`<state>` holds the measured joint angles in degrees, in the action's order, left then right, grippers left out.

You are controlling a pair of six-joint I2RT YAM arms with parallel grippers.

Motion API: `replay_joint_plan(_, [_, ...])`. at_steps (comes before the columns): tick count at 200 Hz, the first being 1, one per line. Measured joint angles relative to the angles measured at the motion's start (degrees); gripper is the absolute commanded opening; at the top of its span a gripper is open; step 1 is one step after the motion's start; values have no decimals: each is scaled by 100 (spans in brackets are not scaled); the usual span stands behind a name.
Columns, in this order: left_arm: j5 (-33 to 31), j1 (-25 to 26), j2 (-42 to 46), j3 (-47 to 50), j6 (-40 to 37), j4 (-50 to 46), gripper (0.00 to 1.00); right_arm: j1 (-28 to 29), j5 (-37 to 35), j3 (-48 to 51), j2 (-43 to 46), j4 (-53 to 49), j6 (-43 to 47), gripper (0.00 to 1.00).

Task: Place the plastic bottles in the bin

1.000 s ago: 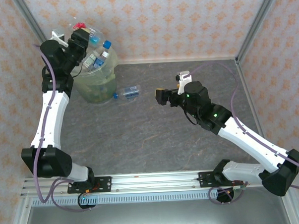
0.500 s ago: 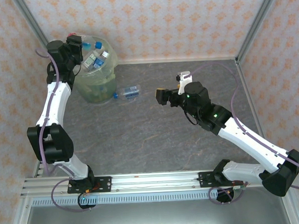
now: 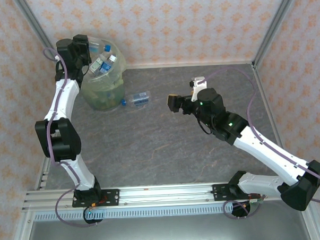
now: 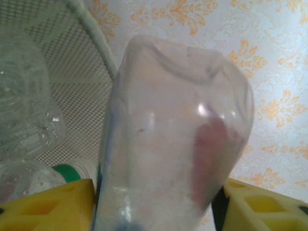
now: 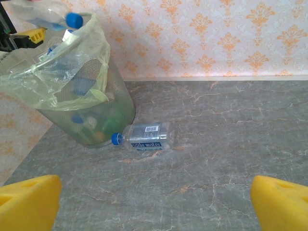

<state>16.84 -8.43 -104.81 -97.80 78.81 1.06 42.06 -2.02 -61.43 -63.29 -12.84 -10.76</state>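
Note:
My left gripper [image 3: 83, 47] hangs over the back left rim of the pale-green bin [image 3: 105, 96]. It is opening around a clear plastic bottle [image 4: 173, 139] that stands between its yellow fingers [image 4: 45, 204]. From the right wrist this bottle [image 5: 45, 17] shows a blue cap above the bin's bag [image 5: 57, 72]. Several bottles [image 3: 105, 60] lie inside the bin. One clear bottle [image 3: 137, 98] with a blue cap and blue label lies on the table beside the bin's base [image 5: 144, 136]. My right gripper [image 3: 173, 102] is open, well right of that bottle and facing it, with nothing between its fingers [image 5: 29, 202].
The patterned back wall and left wall stand close behind the bin. A metal frame post [image 3: 33, 22] rises at the back left corner. Bare grey table [image 3: 166, 146] spreads between the lying bottle and the arm bases.
My left arm has lowered its gripper and the bottle at the bin's back left rim. The right arm and the lying bottle have not moved.

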Motion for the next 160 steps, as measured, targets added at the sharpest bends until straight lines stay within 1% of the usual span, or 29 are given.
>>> replay_joint_plan(13, [-2, 0, -11, -33, 28, -44, 71, 0, -17, 35, 17, 0, -15, 100])
replay_joint_plan(24, [-4, 0, -11, -33, 79, -42, 77, 0, -20, 46, 26, -2, -17, 100])
replay_joint_plan(62, [-44, 0, -9, -20, 131, -52, 79, 0, -17, 48, 42, 0, -17, 100])
replay_joint_plan(99, [-125, 0, 79, -55, 33, -262, 79, 0, -17, 92, 70, 4, -39, 100])
replay_joint_plan(127, [-175, -22, 81, -568, -264, -616, 79, 0, -17, 162, 122, 2, -72, 100])
replay_joint_plan(160, [-127, -114, 63, -1276, -662, -658, 79, 0, -17, 219, 177, 2, -103, 100])
